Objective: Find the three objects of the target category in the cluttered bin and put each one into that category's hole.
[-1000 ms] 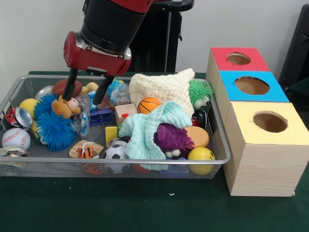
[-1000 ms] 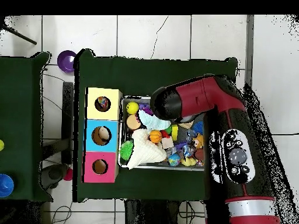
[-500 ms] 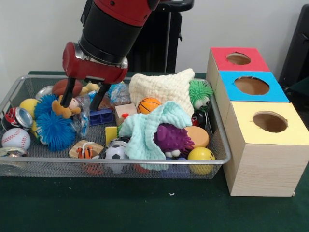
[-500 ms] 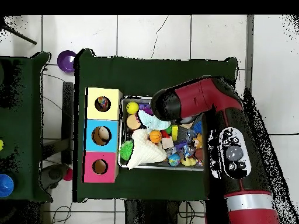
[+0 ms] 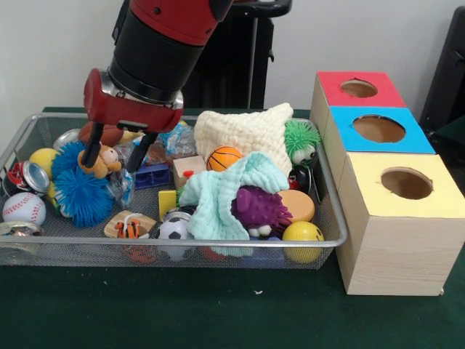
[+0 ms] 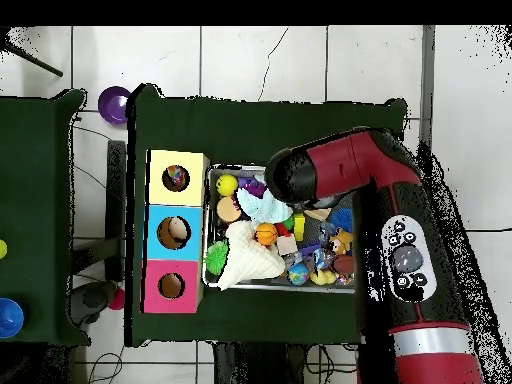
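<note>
While low over the bin's (image 5: 330, 218) nine-o'clock end, hand (image 5: 113, 156) spread wide, gripping nothing, nearer the front camera than the small monkey toy (image 5: 102, 159). Sits farther back than the fingers (image 5: 90, 153), not straight below — not a short drop only, probably.

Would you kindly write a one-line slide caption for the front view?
Open pincer hovering above the cluttered wire bin, beside the red, blue and yellow sorting boxes.

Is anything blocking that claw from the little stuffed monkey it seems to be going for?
Nothing visible: the open hand is above and to the front of the stuffed monkey, nothing over the toy.
</note>
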Tool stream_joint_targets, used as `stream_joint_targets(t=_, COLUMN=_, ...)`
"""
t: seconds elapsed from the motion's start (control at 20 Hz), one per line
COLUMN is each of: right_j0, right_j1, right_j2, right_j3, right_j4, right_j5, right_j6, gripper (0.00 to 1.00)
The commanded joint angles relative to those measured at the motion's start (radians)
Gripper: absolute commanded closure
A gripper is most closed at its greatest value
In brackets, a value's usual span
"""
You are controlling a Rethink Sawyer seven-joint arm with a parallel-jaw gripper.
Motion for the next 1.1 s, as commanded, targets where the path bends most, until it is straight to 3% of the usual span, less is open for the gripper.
stream_joint_targets(t=0.05, right_j0=-0.049, right_j1=0.091, right_j2=0.016, right_j3=-0.067, right_j4=-0.112, right_j5=0.070, right_j6=-0.459, gripper=0.00)
stream_joint_targets(t=0.4, right_j0=-0.087, right_j1=0.130, right_j2=0.029, right_j3=-0.110, right_j4=-0.107, right_j5=0.053, right_j6=-0.522, gripper=0.00)
stream_joint_targets(t=0.65, right_j0=-0.099, right_j1=0.171, right_j2=0.017, right_j3=-0.111, right_j4=-0.080, right_j5=0.029, right_j6=-0.447, gripper=0.00)
stream_joint_targets(t=0.95, right_j0=-0.102, right_j1=0.184, right_j2=-0.019, right_j3=-0.086, right_j4=-0.028, right_j5=0.117, right_j6=-0.385, gripper=0.00)
stream_joint_targets(t=1.1, right_j0=-0.112, right_j1=0.182, right_j2=-0.020, right_j3=-0.061, right_j4=0.022, right_j5=0.191, right_j6=-0.400, gripper=0.00)
